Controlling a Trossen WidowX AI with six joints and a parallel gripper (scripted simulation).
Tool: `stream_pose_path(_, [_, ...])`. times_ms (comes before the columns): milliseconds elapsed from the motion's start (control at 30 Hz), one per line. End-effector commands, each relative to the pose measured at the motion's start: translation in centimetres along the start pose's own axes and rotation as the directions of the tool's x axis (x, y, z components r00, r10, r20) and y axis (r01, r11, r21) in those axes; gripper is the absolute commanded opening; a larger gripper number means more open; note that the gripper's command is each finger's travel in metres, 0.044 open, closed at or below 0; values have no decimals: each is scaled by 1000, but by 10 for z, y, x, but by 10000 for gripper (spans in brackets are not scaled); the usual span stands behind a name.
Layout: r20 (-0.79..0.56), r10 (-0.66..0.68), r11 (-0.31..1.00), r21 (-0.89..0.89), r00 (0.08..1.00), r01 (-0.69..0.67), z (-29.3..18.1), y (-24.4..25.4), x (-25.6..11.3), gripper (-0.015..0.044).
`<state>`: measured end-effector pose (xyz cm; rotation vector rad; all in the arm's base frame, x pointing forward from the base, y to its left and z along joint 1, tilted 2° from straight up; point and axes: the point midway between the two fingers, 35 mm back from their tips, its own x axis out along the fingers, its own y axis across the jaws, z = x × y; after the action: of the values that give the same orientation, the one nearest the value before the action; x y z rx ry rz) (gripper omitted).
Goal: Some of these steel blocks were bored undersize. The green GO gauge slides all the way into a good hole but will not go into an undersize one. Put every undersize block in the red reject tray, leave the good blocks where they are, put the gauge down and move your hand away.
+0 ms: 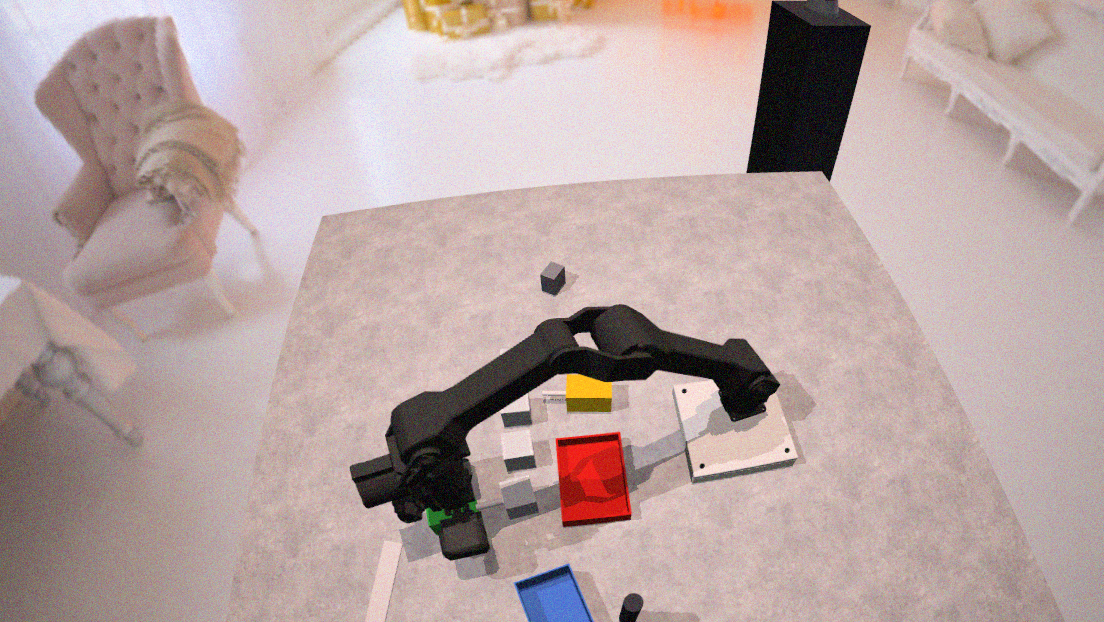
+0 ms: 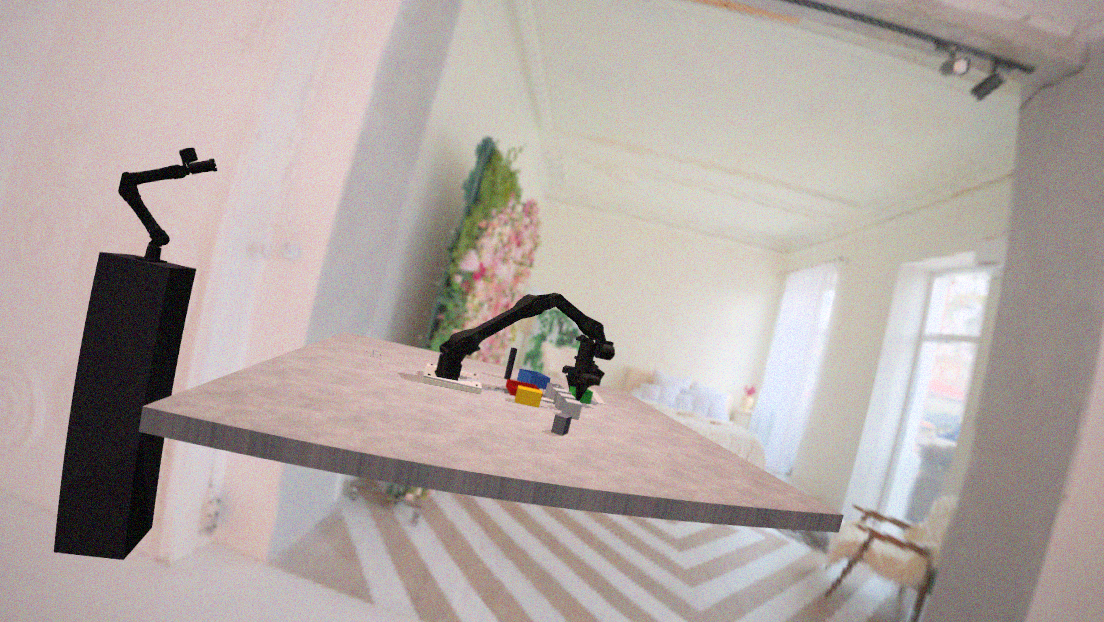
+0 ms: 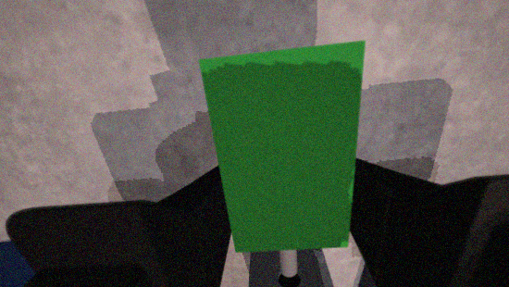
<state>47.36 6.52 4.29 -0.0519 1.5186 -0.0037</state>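
Gripper (image 1: 455, 513) (image 2: 583, 390) (image 3: 279, 161): fingers about half open, closed firmly on the handle of the green GO gauge (image 1: 441, 516) (image 2: 584, 396) (image 3: 284, 153), one finger on either side. Gauge carried low over the counter (image 1: 695, 293) (image 2: 370, 417) (image 3: 55, 93), at the end of the row of steel blocks. Its pale pin points toward the nearest steel block (image 1: 518, 496); in the wrist view the pin's end is at a dark round bore (how far in, if at all, I cannot tell).

Next along the row, a middle steel block (image 1: 517, 449), then a further steel block (image 1: 516, 411), partly under the arm's outline from above. Bores of these two not readable.

Red reject tray (image 1: 593, 479) (image 2: 512, 387) beside the row, on the side toward the robot's base plate (image 1: 741, 455) (image 2: 427, 379); no block seen inside it. Yellow block (image 1: 588, 394) (image 2: 528, 396) near the tray, a pale pin protruding from one side.

Blue tray (image 1: 554, 596) (image 2: 533, 377) apart from the red one, with a dark upright cylinder (image 1: 631, 606) (image 2: 510, 363) close by. Small dark gray cube (image 1: 552, 278) (image 2: 560, 424) well apart from the red tray. Pale flat strip (image 1: 382, 581) on the counter near the gauge.
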Motion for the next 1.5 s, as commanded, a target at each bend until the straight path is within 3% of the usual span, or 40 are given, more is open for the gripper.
stream_pose_path(0, [15, 1, 1000, -2, 1000, -1, 1, 0, -6, 0])
stream_pose_path(1467, [14, 1, 1000, -2, 1000, -1, 0, 0, -6, 0])
